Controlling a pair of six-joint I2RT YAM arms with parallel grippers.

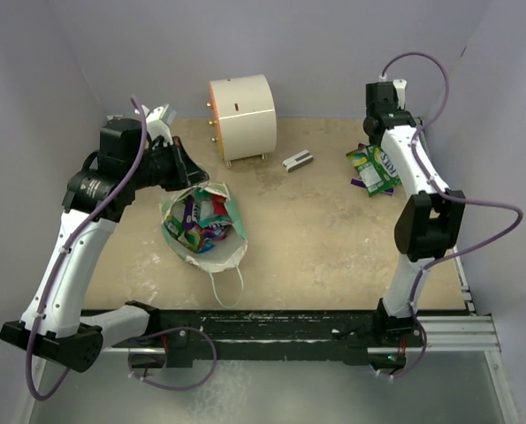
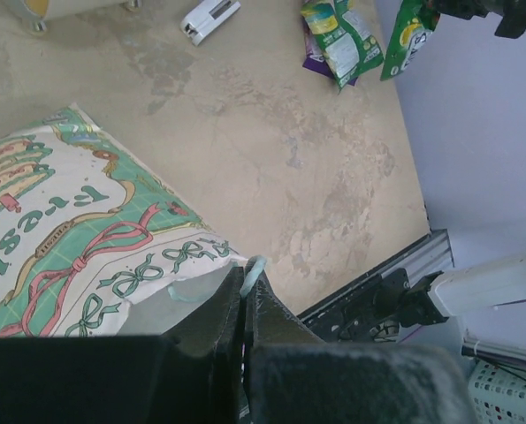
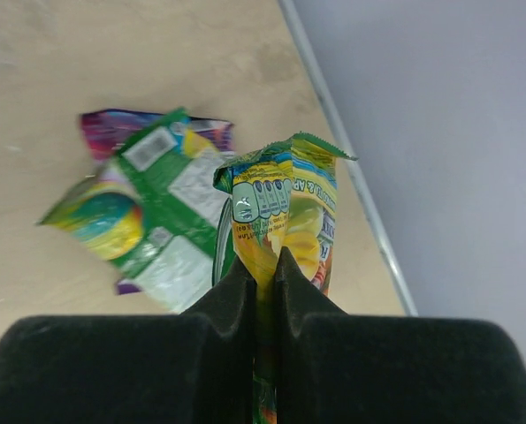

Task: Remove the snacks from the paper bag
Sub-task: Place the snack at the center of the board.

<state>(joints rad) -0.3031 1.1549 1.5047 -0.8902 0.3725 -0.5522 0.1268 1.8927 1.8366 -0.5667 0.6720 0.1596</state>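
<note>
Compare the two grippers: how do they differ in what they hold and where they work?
The left gripper pinches the paper bag by its cord handle; the right gripper pinches a green-yellow snack packet. The left gripper is at the left of the table, by the bag holding snacks; the right gripper is at the far right, beside packets lying on the table. Both are shut on something.

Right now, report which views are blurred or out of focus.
Top external: sharp, evenly lit, the paper bag crisp. Left wrist: left gripper blurred up close, table beyond sharp. Right wrist: right gripper blurred, the green packet it pinches sharp.
</note>
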